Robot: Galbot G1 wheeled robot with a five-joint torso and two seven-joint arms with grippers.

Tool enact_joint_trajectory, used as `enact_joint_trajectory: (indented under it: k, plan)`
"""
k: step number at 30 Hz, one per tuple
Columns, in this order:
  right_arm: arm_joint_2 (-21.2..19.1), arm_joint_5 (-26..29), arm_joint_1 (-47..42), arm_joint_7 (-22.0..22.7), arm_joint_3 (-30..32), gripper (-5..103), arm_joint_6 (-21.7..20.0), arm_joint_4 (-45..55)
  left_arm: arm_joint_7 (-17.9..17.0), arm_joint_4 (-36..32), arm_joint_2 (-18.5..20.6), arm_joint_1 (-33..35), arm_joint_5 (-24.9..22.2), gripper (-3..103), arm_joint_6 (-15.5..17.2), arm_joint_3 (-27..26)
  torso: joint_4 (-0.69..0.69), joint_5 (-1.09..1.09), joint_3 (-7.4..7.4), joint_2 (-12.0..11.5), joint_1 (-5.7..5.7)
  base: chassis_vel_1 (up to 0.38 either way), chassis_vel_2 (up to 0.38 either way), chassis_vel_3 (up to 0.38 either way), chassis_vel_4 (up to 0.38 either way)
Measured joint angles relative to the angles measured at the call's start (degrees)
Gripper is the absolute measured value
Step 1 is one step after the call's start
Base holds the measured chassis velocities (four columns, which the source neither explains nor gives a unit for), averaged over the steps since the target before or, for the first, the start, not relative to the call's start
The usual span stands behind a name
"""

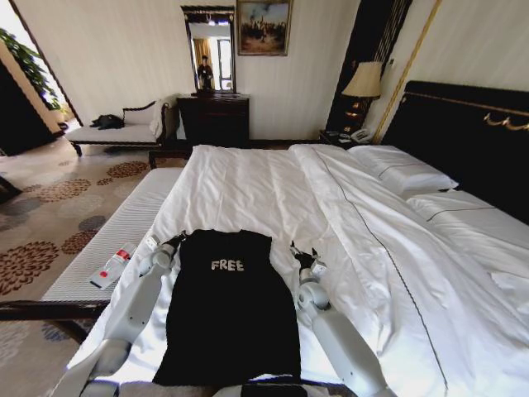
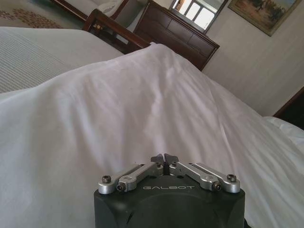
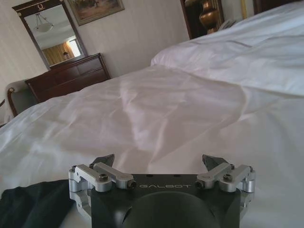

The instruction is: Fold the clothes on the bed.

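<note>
On the white bed (image 1: pixel 248 186) — black T-shirt (image 1: pixel 227 310), flat.

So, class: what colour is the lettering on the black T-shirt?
White, on the black cotton T-shirt; clearest in the head view.

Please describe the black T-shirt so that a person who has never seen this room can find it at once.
Start from the large bed with white bedding and a dark headboard. At its foot, nearest the robot, a black T-shirt lies flat between the left gripper and the right gripper. It is the only dark thing on the white duvet, with white "FREE" lettering on its chest.
</note>
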Motion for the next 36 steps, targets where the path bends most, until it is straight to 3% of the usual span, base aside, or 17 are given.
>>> enact_joint_trajectory:
  k: [12,16,20,33,36]
  plan:
    - [-0.8,8.5,5.8,-4.6,-2.4,100,-0.6,-5.4,0.5,0.7,0.9,-1.2,-0.1,1,-0.1,0.2,0.00,0.00,0.00,0.0,0.00,0.000,0.000,0.000,0.000]
    - [-0.6,15.1,8.6,-11.4,-3.5,100,0.4,-8.4,0.5,1.0,1.0,-1.4,0.0,1,-0.2,-0.1,-0.01,-0.01,0.00,0.0,0.00,0.000,0.000,0.000,0.000]
    - [0.3,17.6,11.5,-15.3,-4.9,100,1.0,-12.9,0.6,1.2,1.3,-1.6,0.0,1,-0.2,-0.1,0.00,0.00,0.00,0.0,0.00,0.000,0.000,0.000,0.000]
    - [2.0,19.5,13.7,-22.8,-8.6,103,1.7,-18.6,1.2,1.3,1.9,-1.3,0.0,1,-0.4,-0.7,0.00,-0.01,0.00,0.0,0.00,0.000,0.000,0.000,0.000]
    - [2.3,19.4,14.0,-23.5,-8.8,95,2.0,-19.6,1.3,1.3,1.9,-1.3,0.0,1,-0.4,-0.8,0.00,0.00,0.00,0.0,0.00,0.000,0.000,0.000,0.000]
